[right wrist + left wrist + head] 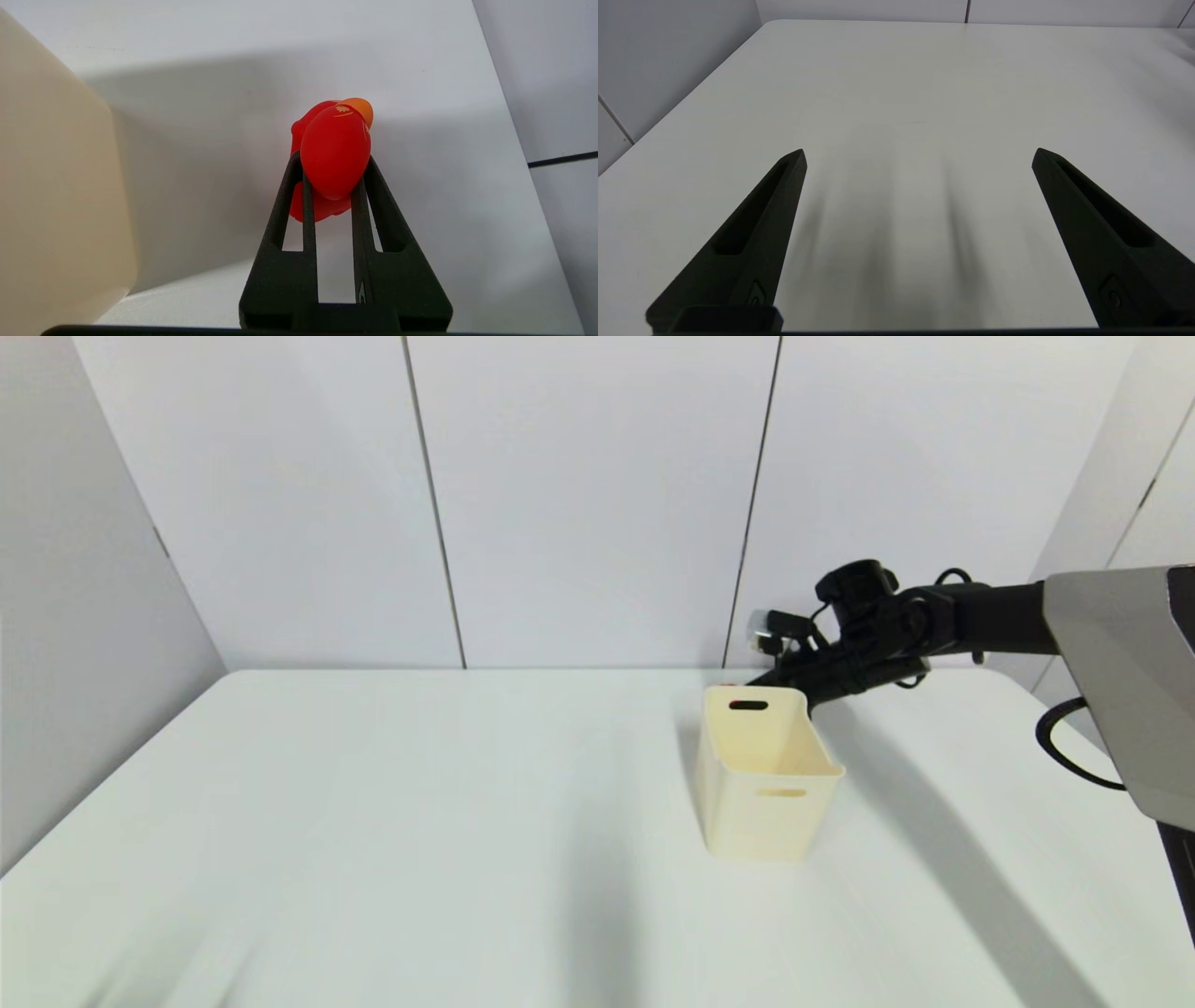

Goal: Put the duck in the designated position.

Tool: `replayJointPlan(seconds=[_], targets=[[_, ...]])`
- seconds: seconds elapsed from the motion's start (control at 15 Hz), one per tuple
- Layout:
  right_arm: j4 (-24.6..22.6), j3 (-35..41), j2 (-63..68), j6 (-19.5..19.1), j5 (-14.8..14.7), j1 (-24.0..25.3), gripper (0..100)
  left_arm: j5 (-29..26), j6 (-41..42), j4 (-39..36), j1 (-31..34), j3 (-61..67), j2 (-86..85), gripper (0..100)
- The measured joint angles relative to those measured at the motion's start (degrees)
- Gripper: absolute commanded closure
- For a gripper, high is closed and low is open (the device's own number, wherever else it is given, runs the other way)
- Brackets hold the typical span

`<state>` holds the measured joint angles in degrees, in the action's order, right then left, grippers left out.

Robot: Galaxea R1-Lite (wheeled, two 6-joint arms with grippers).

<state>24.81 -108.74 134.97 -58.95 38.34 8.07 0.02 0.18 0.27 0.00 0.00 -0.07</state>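
Observation:
The duck [334, 149], a small glossy red toy with an orange beak, is clamped between the two black fingers of my right gripper [332, 163]. It is outside the cream bin [56, 186], close to one of the bin's walls, over the white table. In the head view my right arm [896, 625] reaches down behind the far wall of the bin [766, 784], and a bit of red shows through the bin's handle slot [747, 705]. My left gripper [920, 156] is open over bare table, away from the bin.
The table's far edge and the panelled wall [597, 504] lie just behind the bin. In the right wrist view the table's right edge [514, 140] runs close to the duck.

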Motion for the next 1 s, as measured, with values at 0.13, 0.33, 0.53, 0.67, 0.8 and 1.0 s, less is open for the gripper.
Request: replayJointPlan(seconds=[0.13,0.33,0.53,0.67,0.8,1.0], targets=[[0.0,-0.5,0.2,-0.2,0.1,-0.1,0,0.0,0.0,0.0,0.0,0.0,0.0,0],[0.1,-0.7,0.4,-0.5,0.4,-0.1,0,0.0,0.0,0.0,0.0,0.0,0.0,0],[0.0,-0.7,0.5,-0.5,0.7,-0.1,0,0.0,0.0,0.0,0.0,0.0,0.0,0],[0.0,-0.8,0.5,-0.5,0.8,-0.1,0,0.0,0.0,0.0,0.0,0.0,0.0,0],[0.0,-1.4,0.6,-0.4,0.7,-0.2,0,0.0,0.0,0.0,0.0,0.0,0.0,0],[0.1,-2.1,0.5,0.2,0.3,-1.2,0,0.0,0.0,0.0,0.0,0.0,0.0,0]])
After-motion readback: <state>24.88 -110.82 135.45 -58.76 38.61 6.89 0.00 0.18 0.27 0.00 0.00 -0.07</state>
